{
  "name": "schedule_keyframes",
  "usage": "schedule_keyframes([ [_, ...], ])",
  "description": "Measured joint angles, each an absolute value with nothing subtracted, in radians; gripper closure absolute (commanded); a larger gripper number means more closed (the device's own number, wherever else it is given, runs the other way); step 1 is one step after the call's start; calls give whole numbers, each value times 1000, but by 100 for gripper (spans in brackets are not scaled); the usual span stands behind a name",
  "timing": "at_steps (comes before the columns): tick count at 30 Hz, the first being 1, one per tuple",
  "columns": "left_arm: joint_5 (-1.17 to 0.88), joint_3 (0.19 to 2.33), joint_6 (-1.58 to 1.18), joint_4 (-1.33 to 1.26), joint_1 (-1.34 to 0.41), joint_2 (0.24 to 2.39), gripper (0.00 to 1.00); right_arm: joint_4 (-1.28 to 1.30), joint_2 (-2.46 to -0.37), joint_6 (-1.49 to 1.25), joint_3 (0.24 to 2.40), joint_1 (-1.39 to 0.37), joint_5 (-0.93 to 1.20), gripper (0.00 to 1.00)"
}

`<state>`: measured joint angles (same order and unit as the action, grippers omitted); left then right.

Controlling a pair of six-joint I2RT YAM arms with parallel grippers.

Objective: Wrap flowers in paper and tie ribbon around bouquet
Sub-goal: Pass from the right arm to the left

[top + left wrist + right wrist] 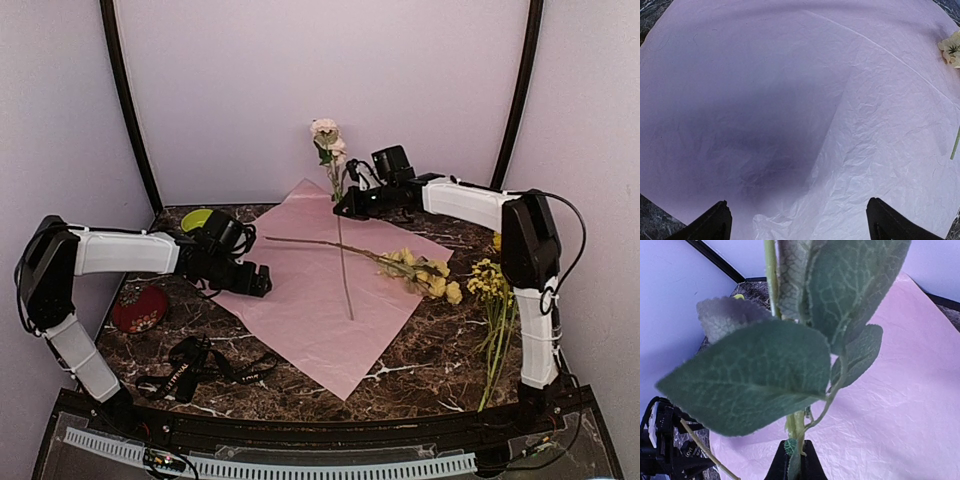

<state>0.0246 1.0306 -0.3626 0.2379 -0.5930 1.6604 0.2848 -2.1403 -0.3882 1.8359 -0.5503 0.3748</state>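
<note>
Top external view: the right gripper (345, 207) is clamped on the stem of a pink-bloomed flower (325, 132) at the far corner of the paper (300, 320). The bloom is raised and the stem runs nearward over the sheet's middle. A yellow-bloomed stem (420, 268) lies crosswise on the paper, left to right. Laying the held flower down likely means lowering it along that far-near line. The left gripper (258, 282), jaws wide and empty, hovers over the paper's left part, left of the held stem.

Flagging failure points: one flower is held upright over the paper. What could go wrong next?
The right fingers pinch the pink flower by its stem, bloom high above; it may swing or slip. The open left fingers sit low over the paper and could drag it, shifting the yellow flowers.
</note>
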Motion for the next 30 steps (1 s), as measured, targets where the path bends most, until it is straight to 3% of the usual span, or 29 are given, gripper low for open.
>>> schedule_keyframes([
  [18, 8, 948, -315, 206, -593, 1661, 2, 314, -2405, -452, 2071, -653, 324, 100],
  [25, -31, 1015, -244, 242, -593, 1707, 13, 372, -2420, -416, 2087, -654, 313, 100],
  [30, -174, 1155, -44, 260, -593, 1665, 6, 393, -2399, -382, 2054, -654, 318, 100],
])
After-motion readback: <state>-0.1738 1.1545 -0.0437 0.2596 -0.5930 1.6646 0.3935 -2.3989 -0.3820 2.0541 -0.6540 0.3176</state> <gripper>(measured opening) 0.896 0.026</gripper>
